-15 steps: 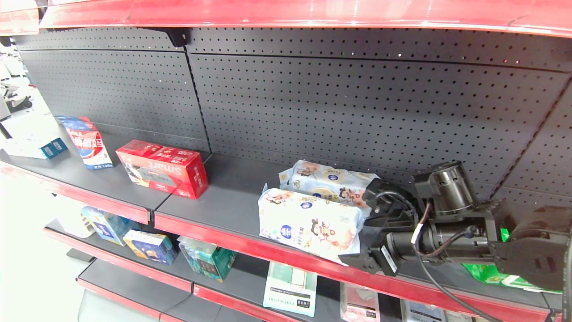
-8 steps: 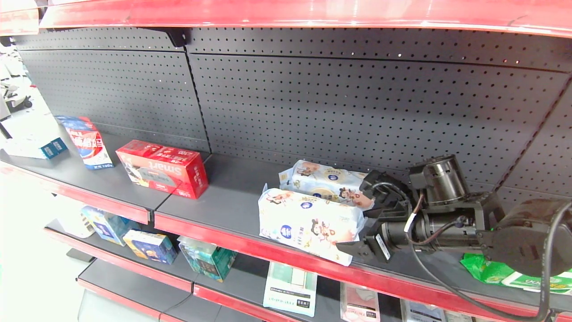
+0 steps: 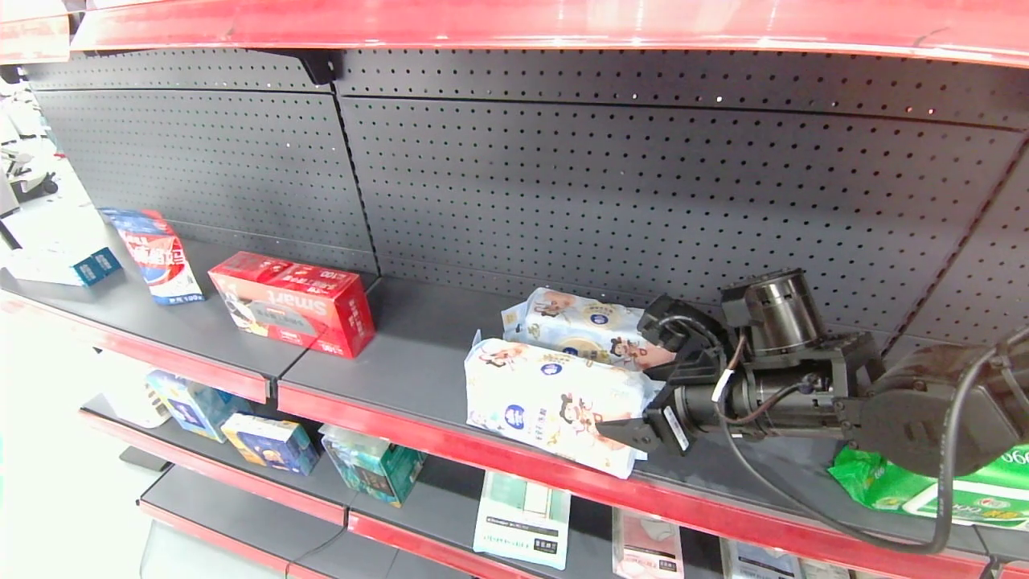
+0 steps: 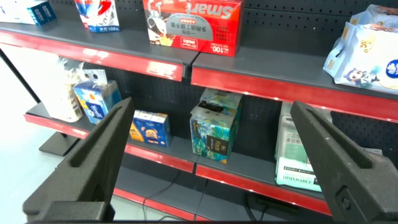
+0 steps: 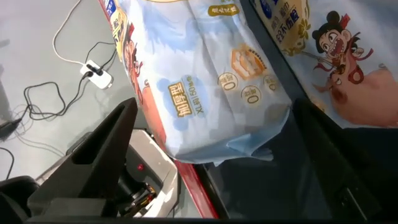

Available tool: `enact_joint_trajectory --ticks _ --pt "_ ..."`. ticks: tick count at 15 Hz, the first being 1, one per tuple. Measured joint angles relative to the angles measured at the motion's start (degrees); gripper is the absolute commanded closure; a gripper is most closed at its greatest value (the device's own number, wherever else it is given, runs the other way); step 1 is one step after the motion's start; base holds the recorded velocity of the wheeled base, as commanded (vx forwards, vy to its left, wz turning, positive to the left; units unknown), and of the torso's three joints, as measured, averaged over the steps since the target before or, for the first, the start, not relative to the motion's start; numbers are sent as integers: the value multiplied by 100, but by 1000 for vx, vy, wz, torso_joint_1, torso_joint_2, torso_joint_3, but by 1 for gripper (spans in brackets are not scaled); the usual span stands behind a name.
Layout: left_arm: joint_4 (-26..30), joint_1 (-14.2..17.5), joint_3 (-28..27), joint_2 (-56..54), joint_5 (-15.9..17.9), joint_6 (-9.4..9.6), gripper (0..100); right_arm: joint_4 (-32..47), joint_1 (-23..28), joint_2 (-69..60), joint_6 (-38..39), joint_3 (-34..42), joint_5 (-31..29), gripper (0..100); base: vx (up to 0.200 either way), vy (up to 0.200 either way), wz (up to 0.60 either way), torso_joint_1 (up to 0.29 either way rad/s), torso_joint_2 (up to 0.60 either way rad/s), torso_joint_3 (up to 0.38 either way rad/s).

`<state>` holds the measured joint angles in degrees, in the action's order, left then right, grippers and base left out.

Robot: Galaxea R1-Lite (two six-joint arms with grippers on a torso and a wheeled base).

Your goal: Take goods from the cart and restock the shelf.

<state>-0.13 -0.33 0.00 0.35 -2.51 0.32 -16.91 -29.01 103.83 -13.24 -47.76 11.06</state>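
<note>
Shelf [image 3: 418, 354]: dark deck with a red front lip and a pegboard back wall [image 3: 603, 177]. There is bare deck from the red box [image 3: 293, 301] across to the packs, and more behind them up to the wall.

Front tissue pack [image 3: 555, 398]: soft white-and-blue wrapper with cartoon prints. It lies flat at the shelf's front, about 5 o'clock of the head view's middle, and its near corner reaches over the red lip. A second tissue pack [image 3: 583, 322] lies just behind it at 1 o'clock, touching or nearly so.

The red box sits at 10 o'clock of the front pack, well apart. A blue pouch [image 3: 157, 257] stands farther out along that line. A green pack [image 3: 965, 490] lies at 3 o'clock, beyond the arm.

Right gripper [image 3: 643, 398]: claw spread wide at the front pack's 3 o'clock end, with the pack's end between the fingers. I cannot tell whether they touch it.

Left gripper [image 4: 211, 106]: claw spread wide and holding nothing, facing the lower shelves.
</note>
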Motion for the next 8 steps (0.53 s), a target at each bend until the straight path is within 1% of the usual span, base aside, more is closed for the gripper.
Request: enact_joint_trajectory --ticks 8 --pt "-2 -2 0 0 5 0 0 7 -22 210 -6 -168 0 0 0 0 0 0 0 0"
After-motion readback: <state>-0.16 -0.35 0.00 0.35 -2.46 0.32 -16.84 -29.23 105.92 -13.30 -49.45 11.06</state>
